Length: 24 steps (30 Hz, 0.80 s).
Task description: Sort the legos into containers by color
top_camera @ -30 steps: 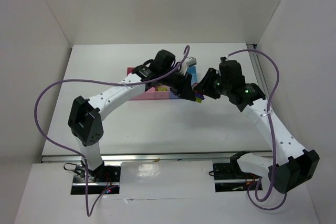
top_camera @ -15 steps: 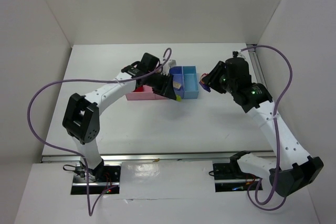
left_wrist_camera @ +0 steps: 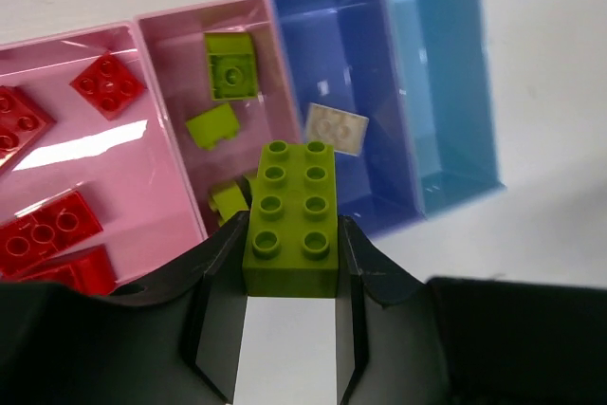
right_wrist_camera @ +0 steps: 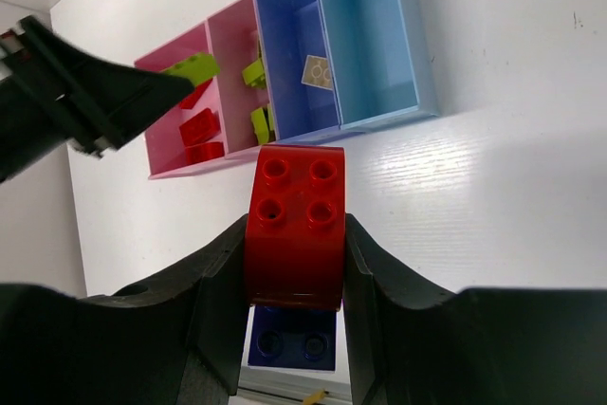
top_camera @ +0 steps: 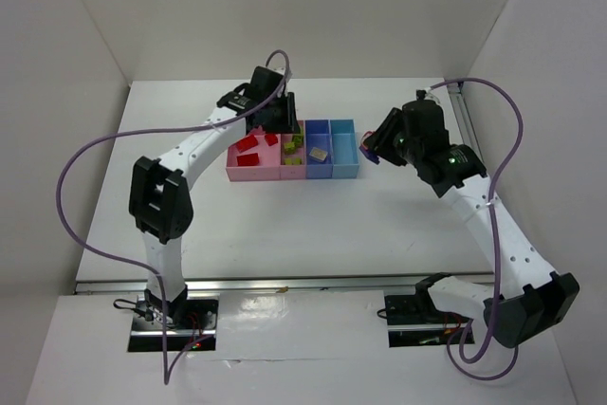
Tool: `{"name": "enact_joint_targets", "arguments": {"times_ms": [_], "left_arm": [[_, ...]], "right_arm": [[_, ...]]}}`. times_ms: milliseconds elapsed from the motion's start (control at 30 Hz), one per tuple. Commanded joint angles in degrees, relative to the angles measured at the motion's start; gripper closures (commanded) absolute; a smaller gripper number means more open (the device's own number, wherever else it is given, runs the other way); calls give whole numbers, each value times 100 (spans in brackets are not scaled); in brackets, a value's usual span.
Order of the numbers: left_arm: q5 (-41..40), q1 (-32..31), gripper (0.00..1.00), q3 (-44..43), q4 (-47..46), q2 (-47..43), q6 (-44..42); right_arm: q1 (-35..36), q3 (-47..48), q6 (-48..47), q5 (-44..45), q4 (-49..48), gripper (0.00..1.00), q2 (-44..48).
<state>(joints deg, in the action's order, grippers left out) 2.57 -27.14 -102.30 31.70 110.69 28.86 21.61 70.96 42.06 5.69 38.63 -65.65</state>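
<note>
Overhead, the containers sit in a row on the surface, near its far edge at mid-width. The left fingers hang over the row's far side, above the pink bins. The right fingers hover off the row's right end.

Left wrist: fingers closed on a lime brick, held above the near end of the second pink bin. Lime bricks lie in that bin, red bricks in the first pink bin, and one cream brick in the periwinkle bin.

Right wrist: fingers clamped on a red brick with a blue brick beneath it, touching. Both are over bare surface off the row's right end.
</note>
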Motion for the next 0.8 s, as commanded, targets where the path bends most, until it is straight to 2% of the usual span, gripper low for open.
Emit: {"name": "enact_joint_targets", "arguments": {"times_ms": [0,67,100,133,167,233,267,333,433,533,567,633,667,767], "left_arm": [[-625,7,100,-368,221,443,155],[-897,7,93,-430,301,558,155],[-898,7,83,-431,301,558,155],[-959,7,61,-431,301,619,155],[-960,7,43,-483,301,620,155],[-960,7,20,-484,301,620,94],[-882,7,12,-484,301,620,41],[-732,-46,9,-545,301,559,-108],[-381,-108,11,-607,415,348,-537],[777,-160,14,-555,416,-3,-1013],[1537,-160,14,-467,416,-161,-1249],[2506,-160,14,-318,416,-302,-1331],[2721,-160,14,-221,416,-503,-1331],[3300,-213,14,446,-345,-943,-927]], "right_arm": [[-7,278,-119,143,-58,75,-71],[-7,330,-119,143,-58,75,-71],[-7,331,-172,212,-5,75,-123],[-7,331,-172,213,-5,75,-124],[-7,331,-172,213,-5,75,-176],[-7,331,-172,143,-5,75,-229],[-7,331,-172,143,-5,75,-229],[-7,331,-233,-58,-66,75,-404],[-59,392,-295,-252,-66,75,-668],[-121,454,-295,-481,-171,75,-809],[-209,454,-347,-647,-233,75,-870],[-323,454,-348,-876,-312,75,-923],[-376,454,-348,-1060,-399,75,-924],[-587,392,-348,-1507,-549,75,-924]]}}
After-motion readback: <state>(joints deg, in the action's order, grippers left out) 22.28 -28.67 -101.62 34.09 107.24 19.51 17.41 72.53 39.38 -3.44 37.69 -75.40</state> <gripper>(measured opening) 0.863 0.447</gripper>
